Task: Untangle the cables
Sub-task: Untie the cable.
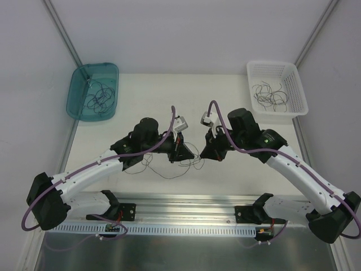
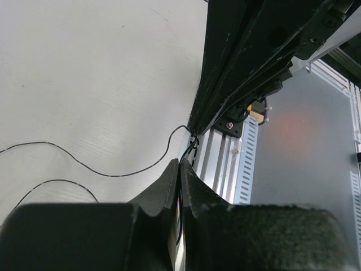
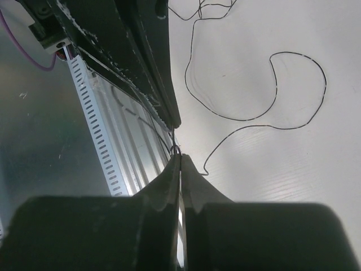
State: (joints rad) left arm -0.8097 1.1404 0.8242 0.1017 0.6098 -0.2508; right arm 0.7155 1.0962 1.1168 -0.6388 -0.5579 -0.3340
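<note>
Left wrist shows your left gripper (image 2: 181,163) pinching the cables (image 2: 113,175), right gripper (image 3: 180,156) likewise, strands trailing left-right.

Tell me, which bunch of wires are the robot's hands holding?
The loose strands in the middle, pinched by the left hand and right hand. The other bunches lie untouched in the teal tub and white basket.

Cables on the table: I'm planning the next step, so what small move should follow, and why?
The left end effector and right end effector each look shut on a strand of the cables, close together, with slack loops lying on the table. I'd probably ease them slowly apart; a gentle pull should show where the strands snag.
</note>
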